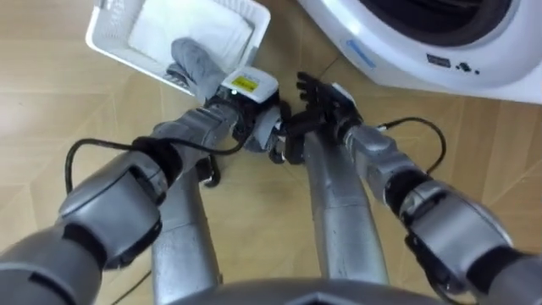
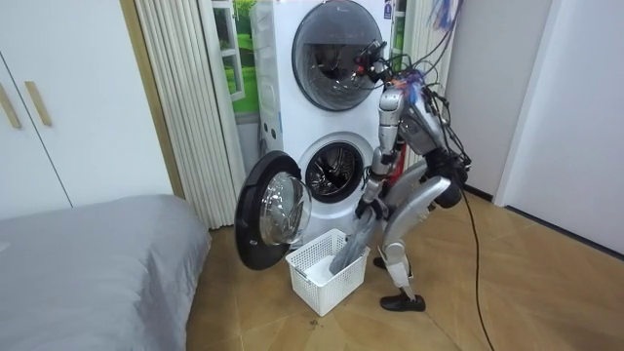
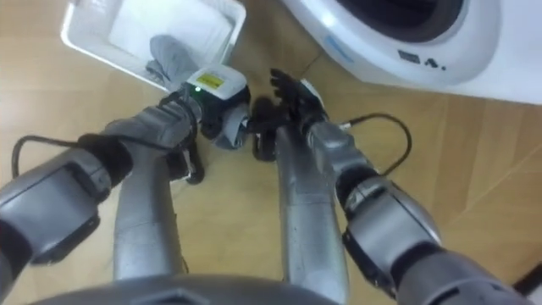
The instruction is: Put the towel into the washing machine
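Seen from the head, the left hand [image 1: 252, 119] hangs low over the wooden floor [image 1: 51, 110], its back turned up. It seems to be closed on the top end of the towel [image 1: 193, 61], though the hand's own back covers the grip. The right hand [image 1: 326, 100] is just beside it, holding nothing, with dark fingers straight and a little spread.

The towel is grey and bunched into a soft, narrow roll. Its lower part is down in the white slatted basket [image 1: 118, 52] just beyond the hands. Past the basket curves the white front of the washing machine [image 1: 423, 59].

The room view adds what the eyes miss. The robot stands bent forward with the basket at its feet, and the towel hangs as a long grey strip from hand to basket. The machine's round door [image 2: 271, 210] is swung wide open beside the basket, at the room view's left. A second drum [image 2: 336, 44] is stacked above, and a grey bed [image 2: 88, 263] lies well apart.
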Controlling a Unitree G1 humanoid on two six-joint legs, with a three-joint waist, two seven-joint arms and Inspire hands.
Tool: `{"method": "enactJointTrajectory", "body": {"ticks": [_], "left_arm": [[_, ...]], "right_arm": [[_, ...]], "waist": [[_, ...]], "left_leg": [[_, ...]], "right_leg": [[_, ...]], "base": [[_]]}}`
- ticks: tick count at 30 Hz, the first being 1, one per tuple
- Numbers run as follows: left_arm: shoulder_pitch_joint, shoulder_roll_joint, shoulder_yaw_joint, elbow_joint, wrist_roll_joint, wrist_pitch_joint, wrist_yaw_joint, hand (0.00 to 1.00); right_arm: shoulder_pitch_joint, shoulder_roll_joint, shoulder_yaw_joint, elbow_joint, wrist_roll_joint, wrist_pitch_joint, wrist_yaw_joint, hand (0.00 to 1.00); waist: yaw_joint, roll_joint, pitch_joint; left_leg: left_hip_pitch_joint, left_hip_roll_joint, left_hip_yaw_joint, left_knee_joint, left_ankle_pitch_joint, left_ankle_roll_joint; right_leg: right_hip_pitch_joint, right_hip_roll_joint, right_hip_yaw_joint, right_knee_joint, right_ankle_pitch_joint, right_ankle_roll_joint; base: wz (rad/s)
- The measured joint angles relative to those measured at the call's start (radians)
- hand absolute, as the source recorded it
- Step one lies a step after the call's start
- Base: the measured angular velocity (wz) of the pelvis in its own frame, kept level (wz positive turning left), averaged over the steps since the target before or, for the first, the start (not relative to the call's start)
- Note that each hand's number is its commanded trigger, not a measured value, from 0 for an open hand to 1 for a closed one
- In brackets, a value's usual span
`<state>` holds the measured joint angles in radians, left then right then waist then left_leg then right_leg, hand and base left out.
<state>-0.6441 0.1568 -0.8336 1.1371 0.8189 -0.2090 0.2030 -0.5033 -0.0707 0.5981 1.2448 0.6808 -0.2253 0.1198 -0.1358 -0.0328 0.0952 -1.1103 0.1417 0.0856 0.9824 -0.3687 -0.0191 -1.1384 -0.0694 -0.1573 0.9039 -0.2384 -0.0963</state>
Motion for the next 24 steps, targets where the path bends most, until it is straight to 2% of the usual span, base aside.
{"method": "enactJointTrajectory", "body": {"ticks": [2,3,5,6,8,11,12,15,18,21,24], "left_arm": [[0.044,0.021,0.072,0.0,-0.003,-0.029,0.043,1.0],[0.054,0.026,0.095,0.0,-0.003,-0.037,0.06,1.0],[0.075,0.055,0.182,0.001,-0.026,-0.059,0.119,1.0],[0.078,0.063,0.207,0.001,-0.028,-0.06,0.134,1.0],[0.083,0.083,0.303,0.001,-0.035,-0.06,0.206,1.0],[0.084,0.094,0.369,-0.03,-0.057,-0.06,0.285,1.0],[0.084,0.094,0.369,-0.046,-0.073,-0.06,0.291,1.0],[0.091,0.08,0.37,-0.103,-0.142,-0.062,0.32,1.0],[0.098,0.055,0.386,-0.115,-0.168,-0.062,0.331,1.0],[0.123,0.02,0.378,-0.118,-0.241,-0.062,0.33,1.0],[0.152,-0.005,0.351,-0.137,-0.372,-0.062,0.305,1.0]], "right_arm": [[0.056,-0.023,-0.047,0.0,0.031,0.0,0.027,0.0],[0.07,-0.033,-0.055,0.0,0.033,0.0,0.03,0.0],[0.102,-0.07,-0.084,0.019,0.032,0.008,0.036,0.0],[0.106,-0.076,-0.094,0.025,0.027,0.008,0.036,0.0],[0.121,-0.099,-0.126,0.044,0.012,0.01,0.035,0.0],[0.123,-0.11,-0.154,0.047,0.015,0.008,0.033,0.0],[0.123,-0.112,-0.154,0.047,0.015,0.008,0.034,0.0],[0.112,-0.095,-0.154,0.046,0.017,0.018,0.042,0.0],[0.1,-0.082,-0.153,0.042,0.002,0.033,0.06,0.0],[0.096,-0.075,-0.145,0.04,0.001,0.036,0.061,0.0],[0.092,-0.067,-0.146,0.038,-0.004,0.041,0.056,0.0]], "waist": [[-0.001,0.002,-0.0004],[0.001,0.002,-0.0007],[0.008,0.003,-0.0004],[0.01,0.003,-0.0001],[0.015,0.008,0.0014],[0.041,0.022,0.0013],[0.047,0.027,0.0012],[0.077,0.032,0.001],[0.086,0.033,0.0017],[0.088,0.033,0.0016],[0.086,0.031,0.001]], "left_leg": [[0.076,-0.008,0.002,-0.039,0.002,0.002],[0.094,-0.01,0.004,-0.049,0.003,0.003],[0.152,-0.013,0.008,-0.076,0.004,0.004],[0.163,-0.013,0.008,-0.083,0.004,0.004],[0.199,-0.015,0.008,-0.098,0.005,0.004],[0.218,-0.015,0.005,-0.103,0.005,0.005],[0.219,-0.015,0.002,-0.103,0.005,0.005],[0.236,-0.021,0.002,-0.116,0.009,0.004],[0.24,-0.03,-0.002,-0.124,0.017,0.007],[0.254,-0.04,-0.002,-0.131,0.019,0.012],[0.256,-0.052,-0.001,-0.136,0.022,0.017]], "right_leg": [[0.075,-0.003,-0.002,-0.034,-0.001,0.006],[0.091,-0.004,-0.002,-0.042,-0.001,0.008],[0.148,-0.003,0.001,-0.067,-0.002,0.014],[0.16,-0.002,0.001,-0.074,-0.002,0.015],[0.197,-0.001,-0.001,-0.089,-0.002,0.019],[0.218,-0.002,-0.006,-0.098,-0.002,0.02],[0.222,-0.002,-0.009,-0.1,-0.002,0.02],[0.236,-0.008,-0.012,-0.102,-0.003,0.02],[0.243,-0.018,-0.018,-0.103,-0.005,0.023],[0.258,-0.031,-0.021,-0.102,-0.01,0.03],[0.258,-0.042,-0.02,-0.1,-0.012,0.035]], "base": [[0.05],[0.06],[0.0],[0.0],[0.0],[0.01],[0.06],[0.08],[0.13],[0.12],[0.08]]}}
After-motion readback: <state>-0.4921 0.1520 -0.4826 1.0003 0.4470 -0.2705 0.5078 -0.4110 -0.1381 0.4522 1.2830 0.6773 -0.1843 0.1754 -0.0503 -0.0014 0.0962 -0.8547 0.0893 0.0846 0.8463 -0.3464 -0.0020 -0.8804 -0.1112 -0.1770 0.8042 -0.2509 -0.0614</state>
